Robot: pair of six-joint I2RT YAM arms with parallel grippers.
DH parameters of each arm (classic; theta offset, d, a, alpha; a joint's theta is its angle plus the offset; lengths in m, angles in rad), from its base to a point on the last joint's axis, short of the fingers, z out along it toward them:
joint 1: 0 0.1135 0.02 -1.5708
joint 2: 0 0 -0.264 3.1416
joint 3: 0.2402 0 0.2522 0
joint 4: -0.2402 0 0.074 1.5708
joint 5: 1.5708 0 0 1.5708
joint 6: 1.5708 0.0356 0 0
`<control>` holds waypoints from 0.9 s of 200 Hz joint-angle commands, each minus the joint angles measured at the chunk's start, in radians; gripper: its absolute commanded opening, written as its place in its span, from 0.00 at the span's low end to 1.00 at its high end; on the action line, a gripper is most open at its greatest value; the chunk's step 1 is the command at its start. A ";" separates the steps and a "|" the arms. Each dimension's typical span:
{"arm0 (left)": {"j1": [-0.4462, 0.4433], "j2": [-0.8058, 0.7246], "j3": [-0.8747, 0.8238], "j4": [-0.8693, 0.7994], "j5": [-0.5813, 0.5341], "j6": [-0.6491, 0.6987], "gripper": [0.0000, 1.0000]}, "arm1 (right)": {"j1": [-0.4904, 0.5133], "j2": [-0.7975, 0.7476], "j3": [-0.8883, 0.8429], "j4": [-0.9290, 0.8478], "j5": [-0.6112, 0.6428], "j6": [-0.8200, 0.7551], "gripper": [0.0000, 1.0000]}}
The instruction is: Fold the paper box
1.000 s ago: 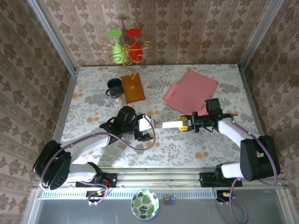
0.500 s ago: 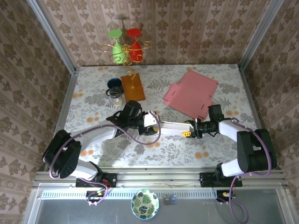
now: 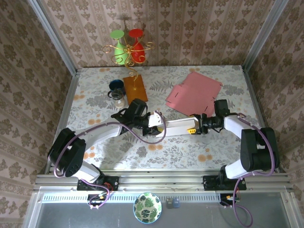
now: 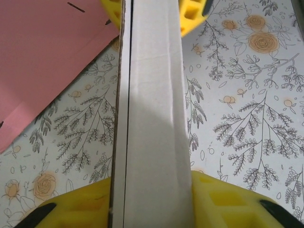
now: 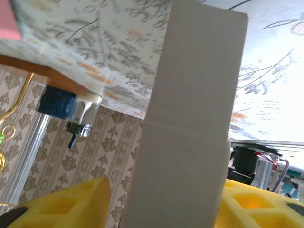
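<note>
A long, narrow white paper box [image 3: 175, 125] hangs level over the middle of the table, spanning between both grippers. My left gripper [image 3: 156, 124] is shut on its left end. In the left wrist view both yellow pads [image 4: 228, 199] press the white box [image 4: 154, 95] from either side. My right gripper [image 3: 192, 127] is at the right end and stands open. In the right wrist view the white box [image 5: 194, 95] rests against the right finger, with a gap to the left finger [image 5: 71, 204]. A flat pink box sheet [image 3: 194, 94] lies at the back right.
An orange-brown board [image 3: 135, 89] and a dark blue cup [image 3: 116, 88] sit at the back left. A gold stand with green and red glasses [image 3: 127, 45] is behind them. Patterned walls close three sides. A leaf-patterned bowl [image 3: 147, 207] sits below the front rail.
My left gripper moved right to the white box's left end and closed on it. My right gripper's jaws widened and its hold on the right end loosened.
</note>
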 commanded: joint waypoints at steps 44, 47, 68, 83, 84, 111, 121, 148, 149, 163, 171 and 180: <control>0.007 -0.014 0.028 -0.078 0.038 0.011 0.34 | -0.034 -0.089 0.052 -0.192 0.098 -0.145 0.59; 0.007 -0.015 0.028 -0.081 0.038 0.010 0.34 | -0.037 -0.105 0.055 -0.202 0.107 -0.155 0.59; 0.006 -0.027 0.028 -0.099 0.033 0.010 0.34 | -0.064 -0.192 0.096 -0.286 0.178 -0.242 0.58; 0.007 -0.041 0.023 -0.108 0.027 0.011 0.33 | -0.073 -0.248 0.152 -0.374 0.246 -0.356 0.58; 0.007 -0.042 0.023 -0.109 0.027 0.011 0.34 | -0.073 -0.252 0.156 -0.379 0.253 -0.368 0.58; 0.008 -0.071 0.009 -0.134 0.021 0.011 0.33 | -0.060 -0.359 0.247 -0.510 0.480 -0.700 0.44; 0.011 -0.083 0.001 -0.145 0.015 0.011 0.33 | -0.037 -0.391 0.264 -0.534 0.562 -0.827 0.40; 0.023 -0.120 -0.020 -0.179 0.015 0.018 0.34 | 0.088 -0.422 0.290 -0.562 0.652 -1.184 0.34; 0.023 -0.122 -0.021 -0.180 0.015 0.018 0.34 | 0.093 -0.420 0.293 -0.564 0.653 -1.198 0.34; 0.031 -0.138 -0.025 -0.202 0.017 0.030 0.34 | 0.169 -0.383 0.329 -0.613 0.681 -1.322 0.34; 0.036 -0.144 -0.027 -0.210 0.019 0.035 0.34 | 0.206 -0.355 0.355 -0.643 0.698 -1.378 0.35; 0.041 -0.147 -0.027 -0.219 0.022 0.039 0.34 | 0.242 -0.325 0.380 -0.669 0.718 -1.425 0.35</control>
